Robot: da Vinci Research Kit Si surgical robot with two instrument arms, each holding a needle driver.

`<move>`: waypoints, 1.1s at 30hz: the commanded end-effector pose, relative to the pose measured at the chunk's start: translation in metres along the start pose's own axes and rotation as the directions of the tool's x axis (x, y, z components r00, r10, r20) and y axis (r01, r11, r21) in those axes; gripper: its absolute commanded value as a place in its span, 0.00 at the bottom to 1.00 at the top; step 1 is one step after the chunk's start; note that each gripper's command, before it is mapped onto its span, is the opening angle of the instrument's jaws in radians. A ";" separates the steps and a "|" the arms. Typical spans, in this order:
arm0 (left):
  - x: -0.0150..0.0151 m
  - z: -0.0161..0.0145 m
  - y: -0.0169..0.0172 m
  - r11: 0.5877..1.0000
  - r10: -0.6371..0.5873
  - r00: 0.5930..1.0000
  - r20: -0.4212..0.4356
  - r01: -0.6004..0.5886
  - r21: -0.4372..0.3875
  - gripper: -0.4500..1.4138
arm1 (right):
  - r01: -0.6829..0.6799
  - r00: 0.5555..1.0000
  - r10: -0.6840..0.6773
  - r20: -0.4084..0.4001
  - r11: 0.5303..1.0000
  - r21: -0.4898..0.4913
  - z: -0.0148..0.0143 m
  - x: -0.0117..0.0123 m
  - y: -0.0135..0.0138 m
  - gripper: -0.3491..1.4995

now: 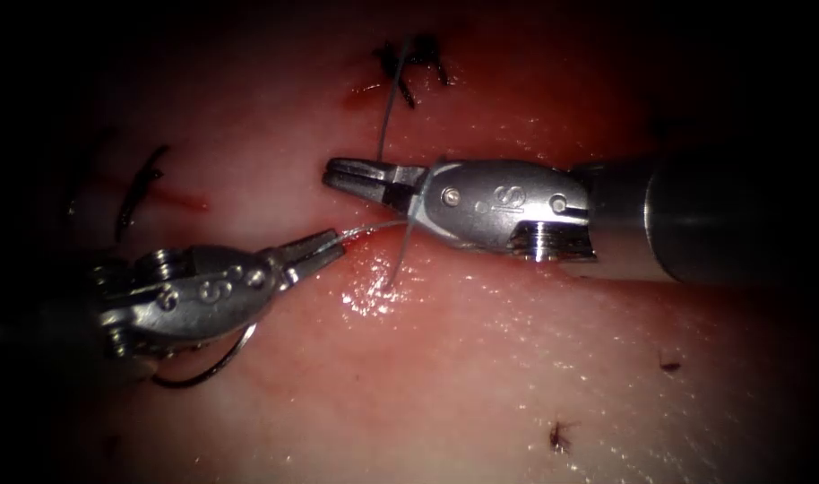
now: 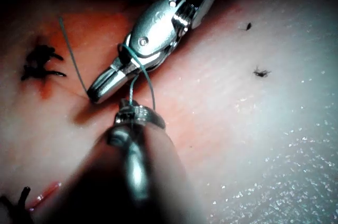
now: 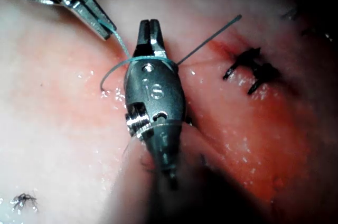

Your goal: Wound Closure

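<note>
**A:** Needle [image 1: 214, 366] first: it hangs off the tissue [image 1: 517, 358] at your left tool [image 1: 324, 246], under that tool's wrist, held by that tool and, as far as I can judge from the dim curve showing there, not in the tissue.

**B:** So what do I hold?

**A:** Your left tool's jaws are closed on the thread [image 1: 374, 228]. From that grip the strand runs toward your right tool [image 1: 347, 175] and wraps around it just behind the jaws; the right wrist view shows the loop [image 3: 150, 60] snug about the tool's neck.

**B:** And the right tool?

**A:** Its jaws look slightly open and hold nothing. It lies across the wound line, tips pointing at your left tool's side, its long axis nearly level.

**B:** Where does the strand go from there?

**A:** One length climbs from the right tool to the finished knot [image 1: 409, 63] beyond it; another drops from the tool into the wet tissue on the near side. The left tool is the nearer to the needle; the right is well apart from it.
</note>
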 end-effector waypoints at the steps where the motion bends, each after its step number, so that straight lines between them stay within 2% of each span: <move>1: 0.0001 0.0005 -0.0001 1.000 0.016 1.000 -0.002 -0.016 0.010 0.00 | 0.005 1.000 -0.005 0.009 1.000 0.028 0.0007 -0.0008 -0.0008 0.34; 6: 0.0009 0.0005 -0.0019 0.996 0.088 0.996 0.009 -0.088 0.024 0.00 | -0.005 1.000 0.002 0.021 0.989 0.147 0.0008 -0.0018 -0.0015 0.30; 9: 0.0010 0.0011 -0.0024 0.992 0.122 0.992 0.011 -0.122 0.027 0.00 | -0.021 1.000 0.020 0.009 0.984 0.175 0.0009 -0.0022 -0.0017 0.36; 10: 0.0010 0.0013 -0.0027 0.991 0.134 0.991 0.015 -0.135 0.027 0.00 | -0.029 1.000 0.028 0.007 0.982 0.186 0.0010 -0.0024 -0.0019 0.44; 11: 0.0009 0.0015 -0.0028 0.990 0.141 0.990 0.015 -0.142 0.024 0.00 | -0.038 0.999 0.038 0.004 0.980 0.195 0.0010 -0.0025 -0.0019 0.46; 17: 0.0006 0.0024 -0.0043 0.982 0.187 0.981 0.042 -0.186 -0.024 0.00 | -0.073 0.996 0.084 -0.029 0.959 0.275 0.0010 -0.0030 -0.0024 0.45; 25: -0.0004 0.0042 -0.0046 0.969 0.234 0.971 0.056 -0.228 -0.089 0.00 | -0.142 0.966 0.206 -0.159 0.928 0.344 0.0012 -0.0030 -0.0025 0.55; 29: -0.0012 0.0055 -0.0038 0.962 0.251 0.967 0.050 -0.243 -0.121 0.00 | -0.174 0.937 0.270 -0.221 0.911 0.373 0.0016 -0.0032 -0.0023 0.54; 33: -0.0018 0.0064 -0.0031 0.957 0.261 0.964 0.041 -0.254 -0.139 0.00 | -0.240 0.884 0.365 -0.292 0.891 0.386 0.0016 -0.0035 -0.0018 0.52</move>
